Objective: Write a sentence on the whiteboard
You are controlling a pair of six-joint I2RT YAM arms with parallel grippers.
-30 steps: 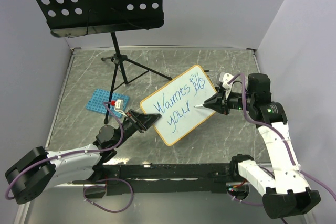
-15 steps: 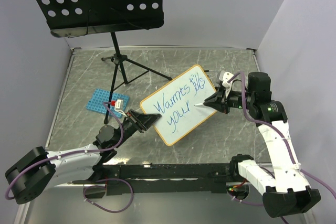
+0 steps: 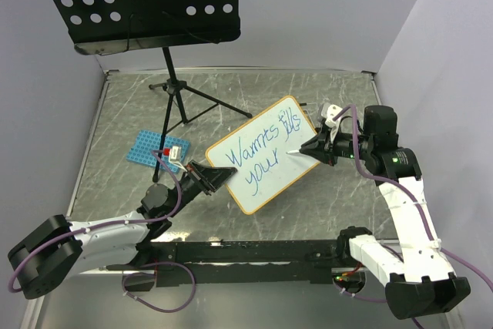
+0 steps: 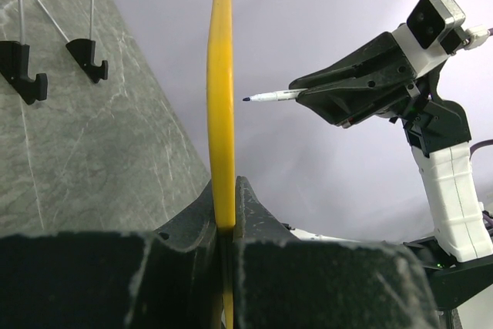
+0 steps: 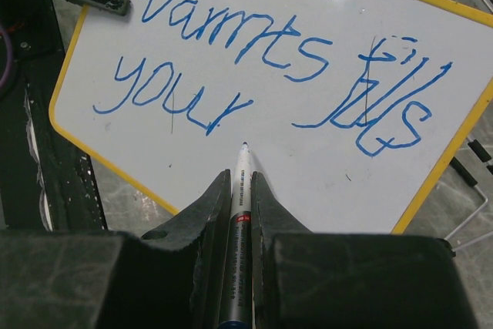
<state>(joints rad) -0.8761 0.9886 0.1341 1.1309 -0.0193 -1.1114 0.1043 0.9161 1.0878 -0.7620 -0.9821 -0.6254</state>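
Here the left pincer (image 4: 227, 198) clamps the small orange-framed whiteboard (image 3: 266, 161) tilted over the grey tabletop (image 3: 323, 98) while the right pincer (image 5: 241, 180) grips a slim white marker (image 5: 243, 161) just off it beneath the blue handwritten sentence (image 5: 269, 59), which likely needs its next word after "your".

Across the 3 top views, the right gripper (image 3: 310, 146) draws back slightly toward its own side and the far edge of the desk, taking the marker (image 3: 297, 149) with it. The marker tip, earlier lower beside "your", now sits higher. In the left wrist view it stands clear of the whiteboard (image 3: 266, 156).
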